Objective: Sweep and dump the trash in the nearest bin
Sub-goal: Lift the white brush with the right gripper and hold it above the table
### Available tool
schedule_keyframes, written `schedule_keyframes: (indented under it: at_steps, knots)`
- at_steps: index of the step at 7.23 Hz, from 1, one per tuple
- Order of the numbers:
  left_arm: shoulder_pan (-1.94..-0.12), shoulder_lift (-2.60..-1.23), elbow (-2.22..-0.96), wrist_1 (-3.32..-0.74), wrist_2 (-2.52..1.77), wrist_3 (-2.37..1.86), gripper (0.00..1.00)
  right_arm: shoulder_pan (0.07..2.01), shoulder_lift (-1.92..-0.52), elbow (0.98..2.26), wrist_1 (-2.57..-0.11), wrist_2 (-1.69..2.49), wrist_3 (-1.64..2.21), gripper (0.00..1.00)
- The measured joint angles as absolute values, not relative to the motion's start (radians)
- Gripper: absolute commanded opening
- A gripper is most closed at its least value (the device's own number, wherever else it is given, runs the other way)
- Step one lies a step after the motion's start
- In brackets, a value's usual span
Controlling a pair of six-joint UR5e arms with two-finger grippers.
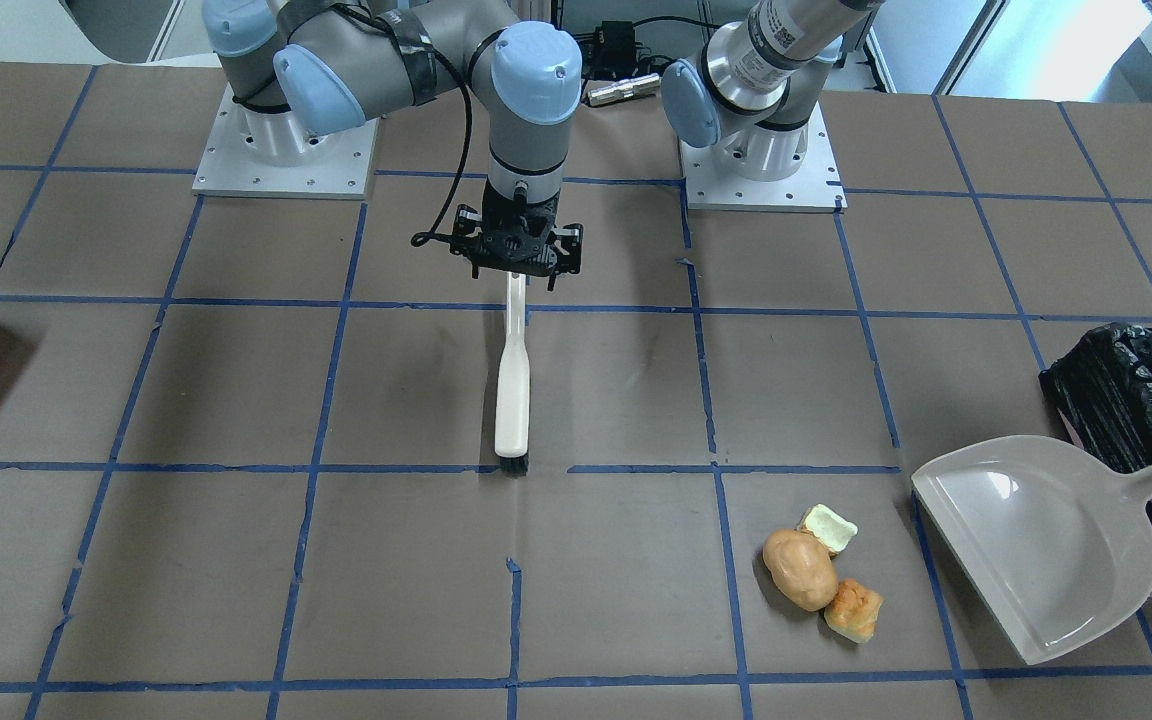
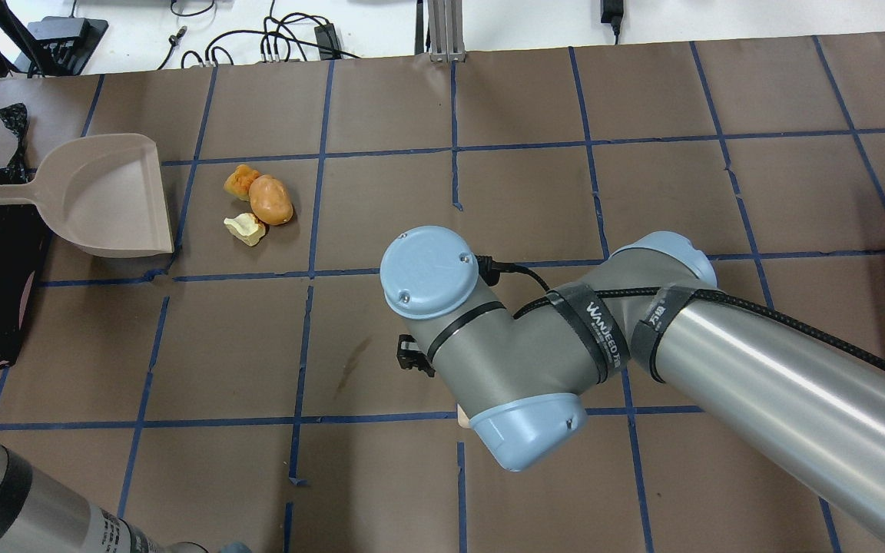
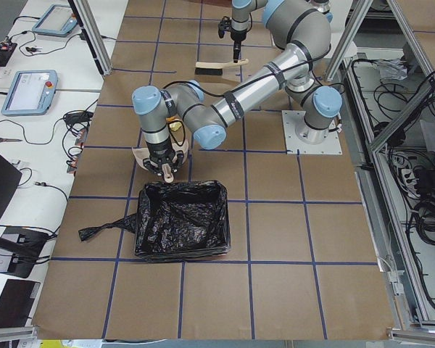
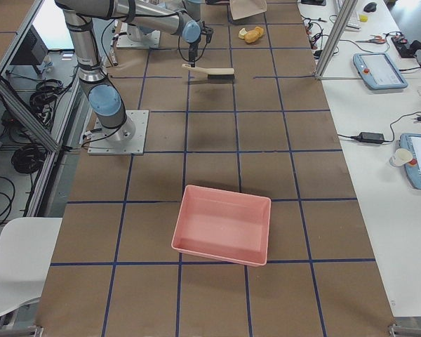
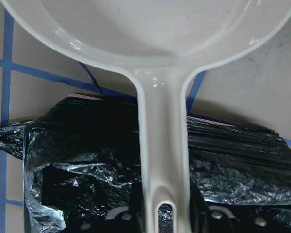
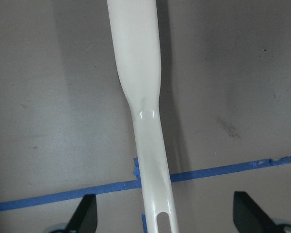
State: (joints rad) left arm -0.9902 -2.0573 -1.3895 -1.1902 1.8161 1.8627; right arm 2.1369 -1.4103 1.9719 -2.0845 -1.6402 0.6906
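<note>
- Nothing is being swept yet. The trash point(image 1: 799, 568) is sitting in one tight cluster of three pieces on the counter point(image 1: 236, 400), and none of it is in the dustpan point(image 1: 1036, 545).
- The left hand point(image 5: 165, 206) is clamping the dustpan's handle. It is holding the pan just beside the trash, mouth toward the pieces, with the handle reaching back over the black-bagged bin point(image 1: 1126, 390).
- The right hand point(image 1: 519, 258) is hovering at the handle end of the brush point(image 1: 512, 390), fingers spread wide on either side without touching it. The brush is lying well apart from the trash.
- Most of the job is looking undone: gripping the brush, carrying it over, pushing the pieces into the pan, tipping them into the bin.
- The right wrist view is showing the gaps beside the brush handle — the front view is showing them too. The left wrist and left-side views are showing the grip on the dustpan. The right-side view is showing the pink box point(image 4: 223, 223) most fully, at the far end from the trash.
</note>
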Motion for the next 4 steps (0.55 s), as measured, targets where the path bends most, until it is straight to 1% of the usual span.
schedule_keyframes:
  at_steps: [4]
  knots:
    - [-0.994, -2.068, -1.389, -1.177, 1.794, 1.876, 0.0, 2.15, -1.401, 1.998, -2.084, -1.614, 0.694, 0.99]
